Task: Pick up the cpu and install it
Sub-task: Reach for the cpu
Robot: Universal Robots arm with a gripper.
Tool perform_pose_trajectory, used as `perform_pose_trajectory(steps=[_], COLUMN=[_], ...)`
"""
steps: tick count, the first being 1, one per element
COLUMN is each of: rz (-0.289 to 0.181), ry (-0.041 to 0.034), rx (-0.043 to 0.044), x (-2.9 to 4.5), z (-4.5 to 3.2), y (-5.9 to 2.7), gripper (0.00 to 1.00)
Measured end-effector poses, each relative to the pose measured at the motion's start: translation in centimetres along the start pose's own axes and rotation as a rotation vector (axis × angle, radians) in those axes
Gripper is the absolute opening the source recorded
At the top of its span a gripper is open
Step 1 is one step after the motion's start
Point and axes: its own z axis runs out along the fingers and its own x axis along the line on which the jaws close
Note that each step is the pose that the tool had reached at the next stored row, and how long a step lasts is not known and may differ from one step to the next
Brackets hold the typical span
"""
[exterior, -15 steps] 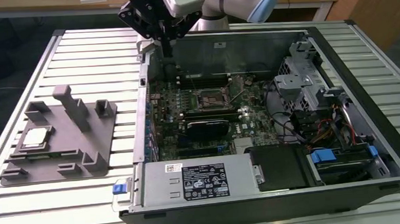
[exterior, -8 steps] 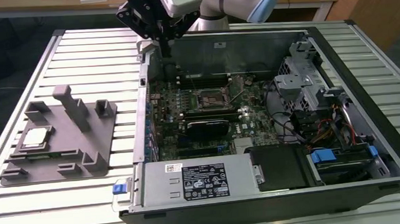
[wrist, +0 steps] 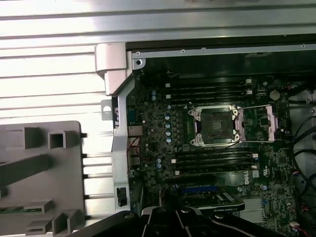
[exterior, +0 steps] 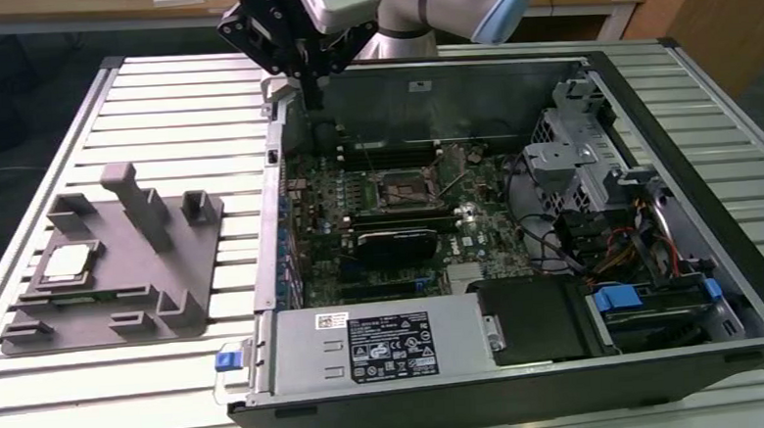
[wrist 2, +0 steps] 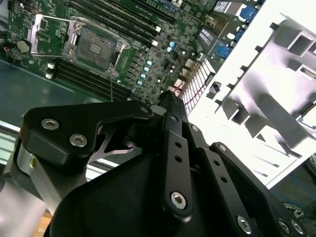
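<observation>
a slatted metal table (exterior: 153,89) carries an open black computer case (exterior: 366,416), which takes up the three o'clock half of the exterior view. the pale arm (exterior: 463,4) reaches in from twelve o'clock. at nine o'clock of the case, just beside its wall, a grey plastic fixture (exterior: 163,275) with upright posts lies flat on the slats; it shows too in the first wrist view (wrist: 49,173). inside the case the green motherboard (exterior: 354,186) lies flat, with a silver power supply (exterior: 376,347) at its six o'clock. the black gripper (exterior: 312,95) hangs over the case's wall at about eleven o'clock of the board, fingers pointing down, drawn together to a narrow tip with nothing between them; the second wrist view shows the links meeting at that tip (wrist 2: 170,98). the dark cpu socket (exterior: 400,187) sits at five o'clock of the gripper, its metal frame folded open beside it in both wrist views (wrist 2: 96,47) (wrist: 216,126). the cpu (exterior: 68,265) rests flat, silver top up, at the fixture's nine o'clock edge, about eight o'clock of the gripper and well apart from it.
</observation>
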Motion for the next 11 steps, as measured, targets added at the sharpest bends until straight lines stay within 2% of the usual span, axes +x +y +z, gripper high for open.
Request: perform_pose_trajectory(steps=[6, 11], rz=[0.000, 0.000], ry=[0.0000, 0.0000], rx=[0.0001, 0.0000], x=[0.33, 1.03], z=[-0.01, -0.03], y=[-0.03, -0.08], gripper=[0.11, 0.11])
